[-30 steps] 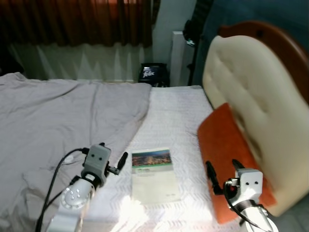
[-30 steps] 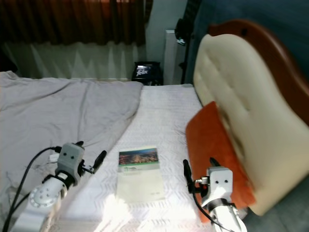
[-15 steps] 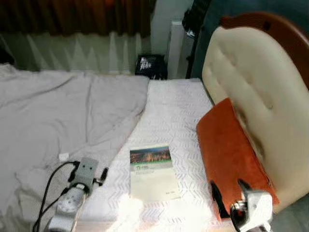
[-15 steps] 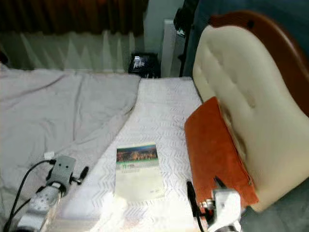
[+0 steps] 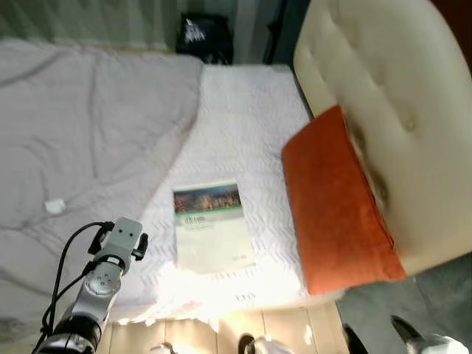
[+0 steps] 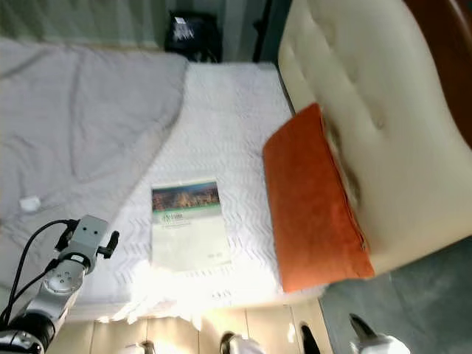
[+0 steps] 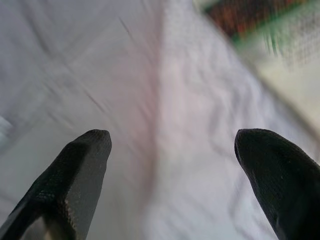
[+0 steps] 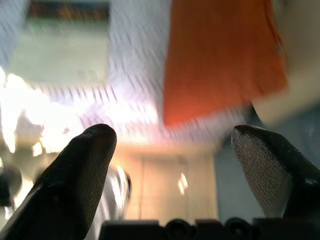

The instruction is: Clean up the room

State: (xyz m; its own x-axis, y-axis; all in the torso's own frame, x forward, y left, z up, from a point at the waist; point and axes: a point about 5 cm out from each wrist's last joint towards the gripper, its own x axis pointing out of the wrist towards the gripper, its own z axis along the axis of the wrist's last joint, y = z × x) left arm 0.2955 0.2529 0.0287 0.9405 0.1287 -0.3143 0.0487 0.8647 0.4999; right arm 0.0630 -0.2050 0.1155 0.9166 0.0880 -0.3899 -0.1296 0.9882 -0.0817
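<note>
A book point(image 5: 210, 225) with a landscape photo on its cover lies flat on the white bed sheet point(image 5: 243, 125) near the bed's front edge. An orange pillow point(image 5: 335, 206) leans against the cream padded headboard point(image 5: 383, 96) to the book's right. A grey blanket point(image 5: 88, 125) covers the bed's left part. My left gripper point(image 5: 136, 245) hovers just left of the book, over the blanket's edge; its fingers point(image 7: 75, 170) stand open with nothing between them. Low at the right, off the bed's corner, my right gripper point(image 5: 376, 335) is open and empty, and the right wrist view looks at the pillow point(image 8: 220, 55) and the book point(image 8: 65, 45).
A small white object point(image 5: 54, 206) lies on the blanket at the left. A dark bag point(image 5: 203, 29) stands on the floor beyond the bed's far side. Sunlit beige floor point(image 5: 221, 332) runs along the bed's front edge, grey floor point(image 5: 435, 295) under the headboard.
The camera has tilted down, so the bed's front edge and the floor have come into view. The right arm has sunk lower in the picture; the right gripper is now off the bed.
</note>
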